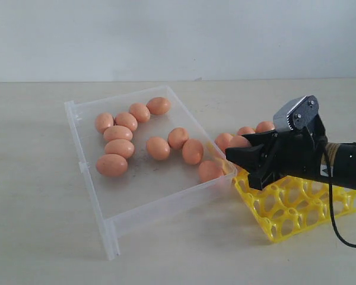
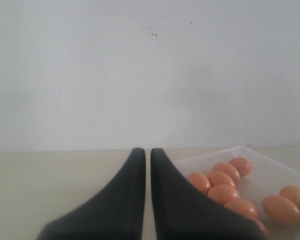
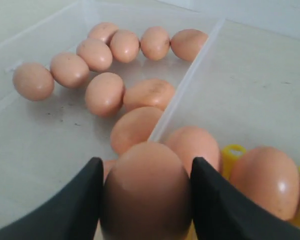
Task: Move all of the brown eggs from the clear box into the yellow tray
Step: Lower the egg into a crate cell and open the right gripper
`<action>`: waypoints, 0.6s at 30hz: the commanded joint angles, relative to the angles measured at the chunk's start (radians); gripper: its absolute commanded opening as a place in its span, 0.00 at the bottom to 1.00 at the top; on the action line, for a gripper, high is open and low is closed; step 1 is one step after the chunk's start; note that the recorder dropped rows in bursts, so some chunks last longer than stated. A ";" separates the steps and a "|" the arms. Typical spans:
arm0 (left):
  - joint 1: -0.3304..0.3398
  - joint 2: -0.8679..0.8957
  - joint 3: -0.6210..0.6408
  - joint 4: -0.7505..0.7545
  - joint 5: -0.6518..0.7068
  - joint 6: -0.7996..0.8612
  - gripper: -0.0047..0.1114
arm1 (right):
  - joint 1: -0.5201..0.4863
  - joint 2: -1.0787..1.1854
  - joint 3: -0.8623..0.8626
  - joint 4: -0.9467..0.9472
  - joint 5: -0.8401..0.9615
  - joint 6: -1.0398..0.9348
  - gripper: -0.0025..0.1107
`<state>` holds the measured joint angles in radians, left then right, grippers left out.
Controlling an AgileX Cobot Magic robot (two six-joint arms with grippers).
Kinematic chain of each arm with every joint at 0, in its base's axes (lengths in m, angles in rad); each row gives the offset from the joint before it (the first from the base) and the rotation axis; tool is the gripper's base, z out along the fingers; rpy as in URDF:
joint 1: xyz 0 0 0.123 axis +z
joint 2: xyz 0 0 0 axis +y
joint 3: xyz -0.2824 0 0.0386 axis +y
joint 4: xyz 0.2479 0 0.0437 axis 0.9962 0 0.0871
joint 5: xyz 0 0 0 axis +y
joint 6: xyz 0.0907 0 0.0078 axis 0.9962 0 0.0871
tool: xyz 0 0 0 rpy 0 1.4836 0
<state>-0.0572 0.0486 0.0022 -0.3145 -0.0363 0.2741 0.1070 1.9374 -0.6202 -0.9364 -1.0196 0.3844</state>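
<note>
Your left gripper (image 2: 147, 152) is clenched on nothing near the clear box (image 1: 166, 206), a shallow clear-plastic rectangle where eleven smooth, oval brown eggs (image 1: 119, 148) lie on their sides. Right of it, the yellow tray (image 1: 273, 231), an open lattice, carries a few eggs along its far edge. Your right gripper (image 3: 146, 167) grasps one egg (image 3: 146, 200) over the tray's corner nearest the box, its long axis along the fingers.

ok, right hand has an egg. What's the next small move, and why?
Probably shift the right hand over an empty cup of the yellow tray and lower it before opening. Its fingers clasp a brown egg, it hovers at the tray's box-side edge, and the tray's near side looks empty.
</note>
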 commanded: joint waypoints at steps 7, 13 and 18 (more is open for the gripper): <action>-0.003 0.004 -0.002 -0.005 -0.016 0.005 0.07 | -0.007 0.051 -0.043 0.021 0.019 0.034 0.02; -0.003 0.004 -0.002 -0.005 -0.016 0.005 0.07 | -0.005 0.051 -0.092 -0.161 0.014 0.176 0.02; -0.003 0.004 -0.002 -0.005 -0.016 0.005 0.07 | -0.005 0.051 -0.106 -0.247 0.006 0.219 0.02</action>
<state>-0.0572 0.0486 0.0022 -0.3145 -0.0363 0.2741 0.1055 1.9906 -0.7172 -1.1210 -0.9920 0.5792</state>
